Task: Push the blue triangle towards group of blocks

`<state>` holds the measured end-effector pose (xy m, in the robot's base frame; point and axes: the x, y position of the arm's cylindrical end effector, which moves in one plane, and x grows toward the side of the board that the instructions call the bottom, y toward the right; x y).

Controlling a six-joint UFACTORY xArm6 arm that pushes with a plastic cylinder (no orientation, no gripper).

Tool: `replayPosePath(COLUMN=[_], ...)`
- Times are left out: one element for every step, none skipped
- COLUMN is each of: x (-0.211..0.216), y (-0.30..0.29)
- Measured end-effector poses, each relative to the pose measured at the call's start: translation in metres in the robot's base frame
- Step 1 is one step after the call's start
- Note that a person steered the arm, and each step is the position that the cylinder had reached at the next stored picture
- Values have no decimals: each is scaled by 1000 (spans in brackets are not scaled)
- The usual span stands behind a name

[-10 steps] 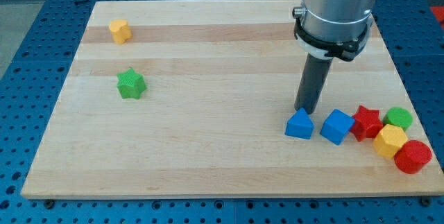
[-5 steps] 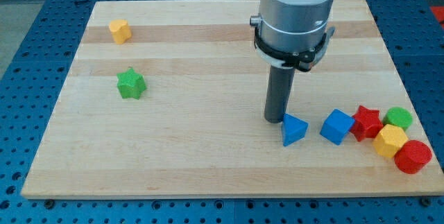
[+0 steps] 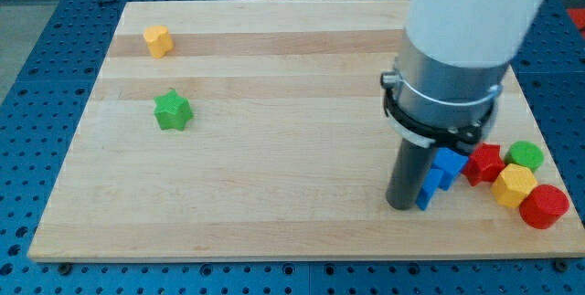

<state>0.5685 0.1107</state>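
Note:
My tip [image 3: 401, 205] rests on the board at the view's lower right, touching the left side of the blue triangle [image 3: 428, 191]. The rod hides most of the triangle. The triangle touches a blue cube [image 3: 449, 162], which sits against the group: a red star [image 3: 485, 163], a green block [image 3: 526, 155], a yellow block [image 3: 515, 185] and a red block [image 3: 545, 206].
A green star [image 3: 172, 110] lies at the view's left. A yellow block [image 3: 158, 40] lies at the upper left. The wooden board [image 3: 274, 149] ends just below my tip and just right of the group.
My tip moved to the triangle's left, then swept right and toward the view's bottom. The blue triangle slid right against the blue cube, and the cube now touches the red star.

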Motion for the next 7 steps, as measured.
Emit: replayPosePath(x=[12, 17, 20, 20, 24, 21, 0], y=[22, 42, 63, 79, 67, 24, 18])
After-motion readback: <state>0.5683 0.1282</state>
